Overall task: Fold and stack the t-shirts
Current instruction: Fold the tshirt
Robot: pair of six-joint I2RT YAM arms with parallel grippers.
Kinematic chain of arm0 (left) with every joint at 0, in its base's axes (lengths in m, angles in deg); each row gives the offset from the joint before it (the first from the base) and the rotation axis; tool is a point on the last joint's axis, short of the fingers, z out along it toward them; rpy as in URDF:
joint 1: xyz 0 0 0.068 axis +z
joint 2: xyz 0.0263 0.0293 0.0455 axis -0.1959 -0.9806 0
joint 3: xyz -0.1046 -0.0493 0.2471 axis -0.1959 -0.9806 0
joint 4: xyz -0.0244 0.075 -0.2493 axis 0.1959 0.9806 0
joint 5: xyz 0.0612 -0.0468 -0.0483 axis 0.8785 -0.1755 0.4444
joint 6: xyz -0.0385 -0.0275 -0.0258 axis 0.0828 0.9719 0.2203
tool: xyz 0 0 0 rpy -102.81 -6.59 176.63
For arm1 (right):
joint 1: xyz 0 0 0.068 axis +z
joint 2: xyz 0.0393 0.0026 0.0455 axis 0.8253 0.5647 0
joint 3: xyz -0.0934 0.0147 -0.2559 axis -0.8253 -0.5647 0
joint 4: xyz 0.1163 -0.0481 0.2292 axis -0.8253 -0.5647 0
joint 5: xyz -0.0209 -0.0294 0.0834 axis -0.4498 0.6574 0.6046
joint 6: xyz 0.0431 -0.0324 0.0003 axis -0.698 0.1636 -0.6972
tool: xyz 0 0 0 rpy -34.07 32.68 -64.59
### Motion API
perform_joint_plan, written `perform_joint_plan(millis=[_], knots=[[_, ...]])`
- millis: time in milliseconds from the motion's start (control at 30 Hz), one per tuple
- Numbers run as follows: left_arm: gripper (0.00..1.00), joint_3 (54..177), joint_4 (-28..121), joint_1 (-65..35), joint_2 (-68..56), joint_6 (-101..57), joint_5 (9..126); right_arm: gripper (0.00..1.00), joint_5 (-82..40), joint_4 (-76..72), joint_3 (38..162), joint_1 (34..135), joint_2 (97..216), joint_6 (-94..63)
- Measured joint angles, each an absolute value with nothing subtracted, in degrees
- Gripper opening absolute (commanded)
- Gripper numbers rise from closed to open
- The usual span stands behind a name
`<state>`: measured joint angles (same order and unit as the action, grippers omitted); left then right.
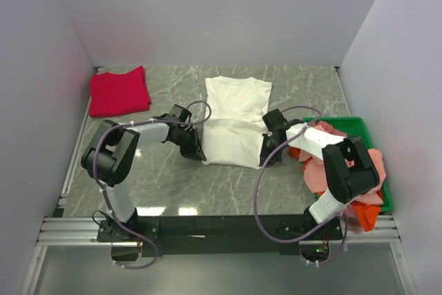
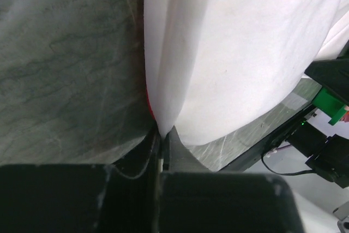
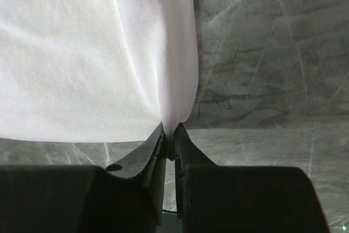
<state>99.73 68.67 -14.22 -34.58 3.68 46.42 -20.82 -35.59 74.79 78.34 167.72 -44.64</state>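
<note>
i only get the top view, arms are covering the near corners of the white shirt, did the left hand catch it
Observer: Yes. The left wrist view shows the left hand shut on the white t-shirt, with its edge pinched between the fingers.
Operator: and the right one
Observer: The right wrist view shows the right hand shut on the shirt's other edge, with cloth fanning up from the pinch.
Operator: anything caught in with it
Observer: Only a red sliver shows along the fold just above the left hand. I can't tell what it is.
</note>
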Motion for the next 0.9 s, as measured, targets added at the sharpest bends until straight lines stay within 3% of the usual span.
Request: perform_joint_plan(millis=[67,333,900], knots=[[0.00,99.7,68.4,-14.2,-34.6,3.8,46.3,0.00,-20.9,-35.5,74.6,78.2,167.5,-44.6],[0.00,99.7,70.1,-15.1,-31.7,4.4,49.9,0.00,-22.5,-37.0,74.3,77.9,163.9,-44.3],[0.00,96.3,73.5,-18.0,-9.8,9.4,52.1,0.00,-24.9,-46.6,74.3,77.6,141.8,-44.8]])
